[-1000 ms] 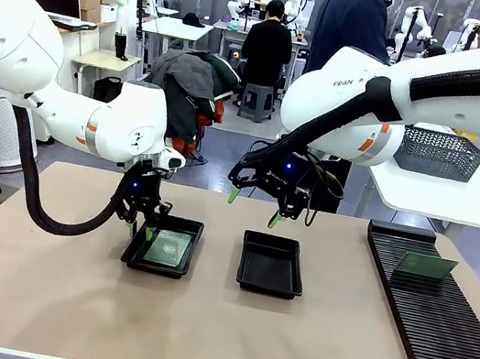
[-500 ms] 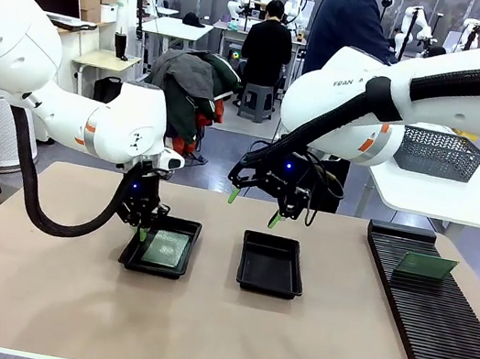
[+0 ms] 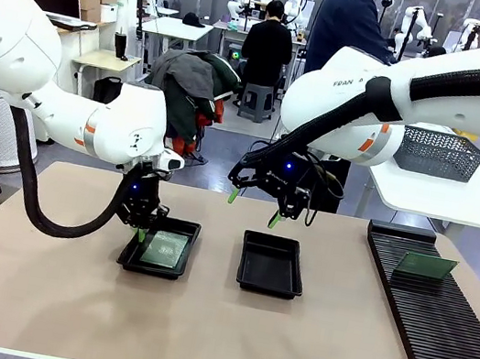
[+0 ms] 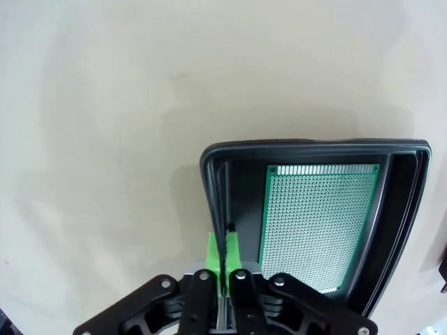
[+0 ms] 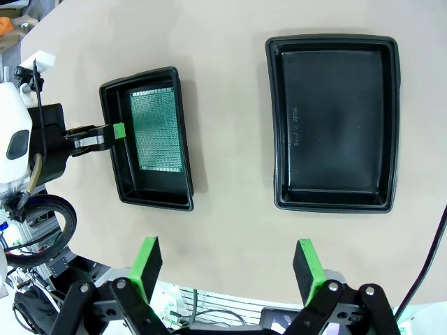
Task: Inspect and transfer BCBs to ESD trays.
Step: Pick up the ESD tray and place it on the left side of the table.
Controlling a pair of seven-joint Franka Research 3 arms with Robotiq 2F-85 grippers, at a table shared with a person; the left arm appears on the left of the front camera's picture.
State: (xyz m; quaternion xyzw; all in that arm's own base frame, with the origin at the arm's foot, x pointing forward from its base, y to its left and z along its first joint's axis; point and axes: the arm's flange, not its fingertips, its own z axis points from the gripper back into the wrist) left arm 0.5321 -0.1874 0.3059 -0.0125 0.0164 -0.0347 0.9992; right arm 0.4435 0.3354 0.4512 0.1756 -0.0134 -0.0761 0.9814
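Your left gripper point(image 4: 223, 246) has just clamped shut on the left tray point(image 3: 150, 270) wall, lower left. The BCB point(image 3: 165, 248) lies inside. The right gripper point(image 3: 254, 207) hangs open over the empty tray point(image 3: 271, 264).

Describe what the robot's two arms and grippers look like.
The left arm and right arm are rounded white shells with orange joint accents; the right carries dark FRAN lettering. A black ribbed hose runs along each. The left gripper and right gripper are black linkages with green pads.
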